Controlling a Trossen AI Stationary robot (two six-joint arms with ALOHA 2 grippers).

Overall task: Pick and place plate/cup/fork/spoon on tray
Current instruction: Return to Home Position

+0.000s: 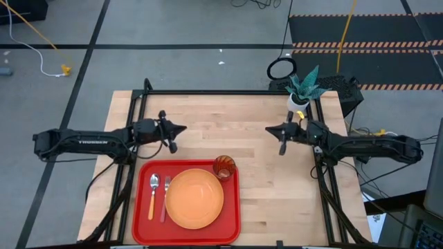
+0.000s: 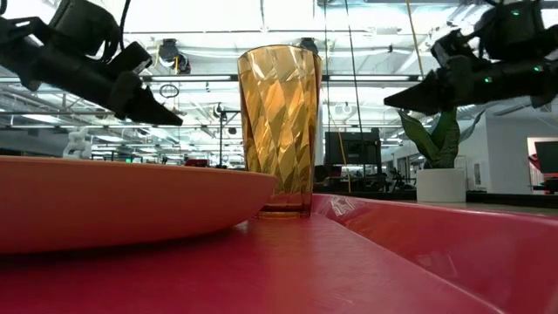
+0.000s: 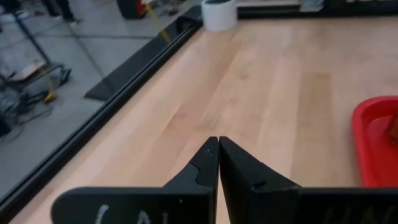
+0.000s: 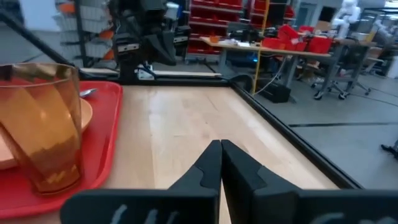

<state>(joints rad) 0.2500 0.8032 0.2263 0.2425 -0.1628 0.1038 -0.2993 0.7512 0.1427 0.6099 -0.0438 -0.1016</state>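
The red tray (image 1: 232, 200) lies at the table's near edge. On it rests the orange plate (image 1: 194, 199), with the amber cup (image 1: 223, 167) standing upright at the tray's far right corner. The fork (image 1: 165, 200) and the spoon (image 1: 153, 196) lie side by side on the tray, left of the plate. My left gripper (image 1: 182, 128) is shut and empty above the table, beyond the tray's far left corner. My right gripper (image 1: 268, 129) is shut and empty above the table, beyond and right of the cup. The cup also shows in the right wrist view (image 4: 43, 124).
A small white pot with a green plant (image 1: 302, 88) stands at the table's far right, close behind my right arm. A black frame rail (image 1: 221, 92) runs along the table's far edge. Bare wood lies between the two grippers.
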